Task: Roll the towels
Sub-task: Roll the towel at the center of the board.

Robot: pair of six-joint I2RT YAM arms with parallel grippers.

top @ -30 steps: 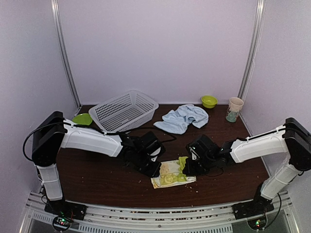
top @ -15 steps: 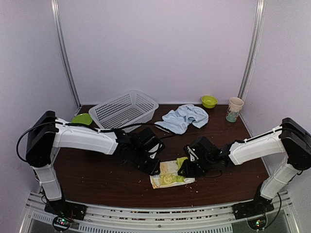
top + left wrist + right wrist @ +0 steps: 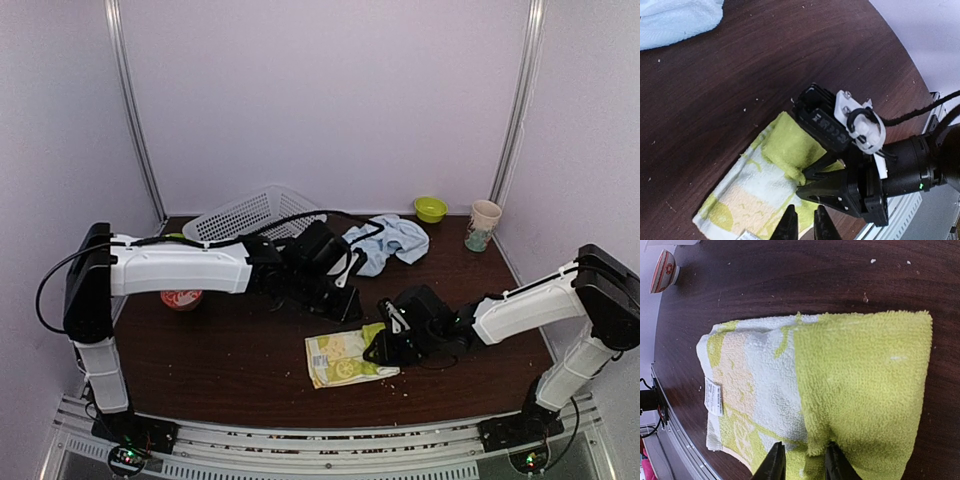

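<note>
Front middle of the table (image 3: 220, 370): the lemon-print towel (image 3: 340, 358) lies flat, its lime-green end folded over onto the printed side. A white label (image 3: 713, 396) shows at one edge.

Your right gripper (image 3: 802, 466) sits low on that fold. Its wrist view shows only the fingertips. They stand a little apart, the fold's edge runs into the gap, and the cloth there is flat rather than bunched. You cannot tell whether the tips press on the cloth. From above, the gripper body hides the towel's right end.

Your left gripper (image 3: 806, 227) hangs above the table between the two towels, touching neither. Its tips are cut off at the bottom of its own view; a thin slit separates them, with nothing in it.

At the back, the pale blue towel (image 3: 395, 238) lies crumpled, its left part covered by the left arm and cable. The same arm hides the front of the white mesh basket (image 3: 240, 215). A red-patterned bowl (image 3: 181, 298) shows only half from under it. Back right stand a green bowl (image 3: 431, 208) and a cup (image 3: 484, 225), the cup's print too small to read.
</note>
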